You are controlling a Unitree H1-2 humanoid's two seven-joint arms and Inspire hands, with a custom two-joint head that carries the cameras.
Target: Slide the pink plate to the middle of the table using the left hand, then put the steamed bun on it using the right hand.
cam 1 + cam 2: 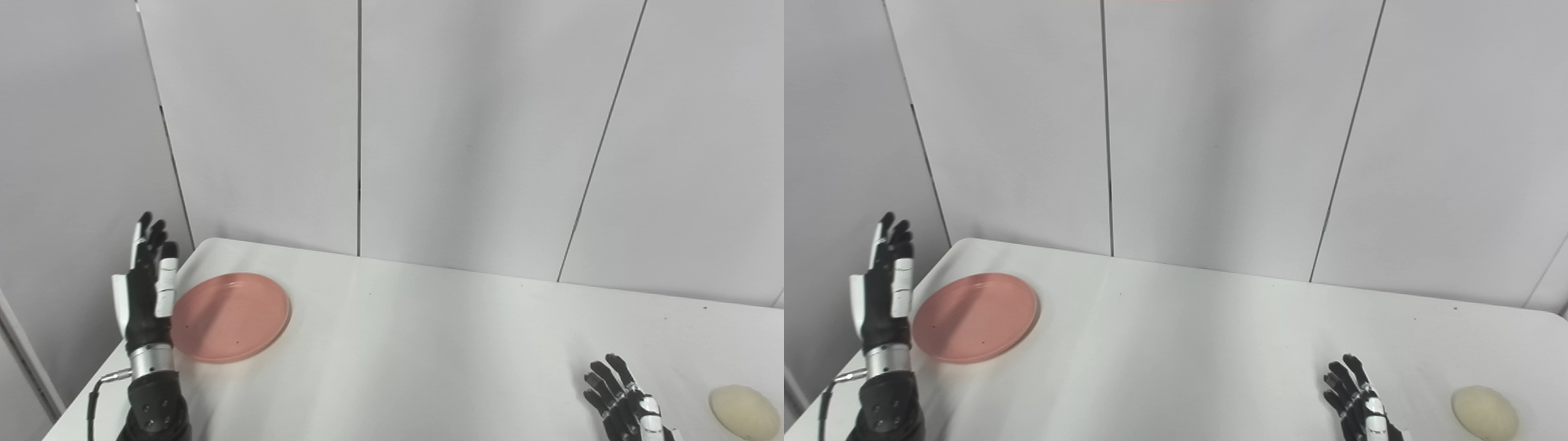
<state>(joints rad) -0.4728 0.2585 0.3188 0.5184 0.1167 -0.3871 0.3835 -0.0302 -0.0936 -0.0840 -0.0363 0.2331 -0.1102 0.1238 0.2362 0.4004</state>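
My left hand [146, 288] stands upright at the table's left edge, its fingers [142, 236] straight and held close together, pointing up, holding nothing. Its edge is just beside the left rim of the pink plate [229, 316]; whether it touches the rim I cannot tell. The plate lies flat on the white table [429, 343], far over on the left side, near the back corner.

My right hand [1360, 401] is low at the bottom of the view on the right side, only partly in view, its fingers [1338, 373] spread a little apart and slightly curled, holding nothing. The steamed bun [1484, 411] sits on the table just to the right of that hand, apart from it, near the front right edge. Plate and bun are well apart, at opposite sides. Behind the table stands a wall of pale grey panels [465, 122].
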